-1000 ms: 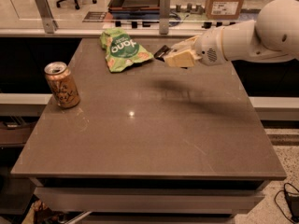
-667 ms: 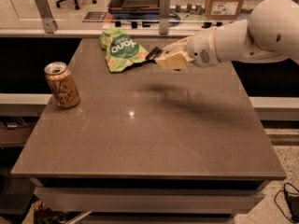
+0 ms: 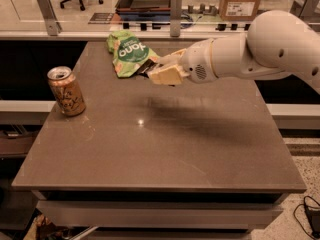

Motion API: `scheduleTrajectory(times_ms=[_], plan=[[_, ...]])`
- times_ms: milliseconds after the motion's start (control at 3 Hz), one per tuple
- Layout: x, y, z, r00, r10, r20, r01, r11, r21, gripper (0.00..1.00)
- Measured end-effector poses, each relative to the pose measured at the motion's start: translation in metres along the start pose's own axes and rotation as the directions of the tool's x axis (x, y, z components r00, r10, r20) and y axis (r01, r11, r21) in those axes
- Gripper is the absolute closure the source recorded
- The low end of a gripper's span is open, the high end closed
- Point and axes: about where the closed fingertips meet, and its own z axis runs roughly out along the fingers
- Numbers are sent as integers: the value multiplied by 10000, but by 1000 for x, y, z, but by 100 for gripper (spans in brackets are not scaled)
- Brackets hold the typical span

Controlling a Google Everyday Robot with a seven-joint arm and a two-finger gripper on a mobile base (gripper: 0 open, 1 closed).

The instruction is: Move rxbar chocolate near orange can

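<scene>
Shifted toward 9 o'clock: pincer [image 3: 154, 71] clenched on bar [image 3: 144, 68], raised off counter [image 3: 200, 149] beside bag [image 3: 127, 51], likely for carry to can [image 3: 66, 91] at 9 o'clock.

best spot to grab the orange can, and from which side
Its mid-body, coming level from the table's centre: the orange can stands upright by the left edge, round sides free. The claw hangs beside the green bag, holding the rxbar chocolate.
</scene>
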Motion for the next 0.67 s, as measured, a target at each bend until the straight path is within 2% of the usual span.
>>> scheduleTrajectory(times_ms=[667], plan=[[3,44,50,9973,623,377,-613,9977,-280,100]])
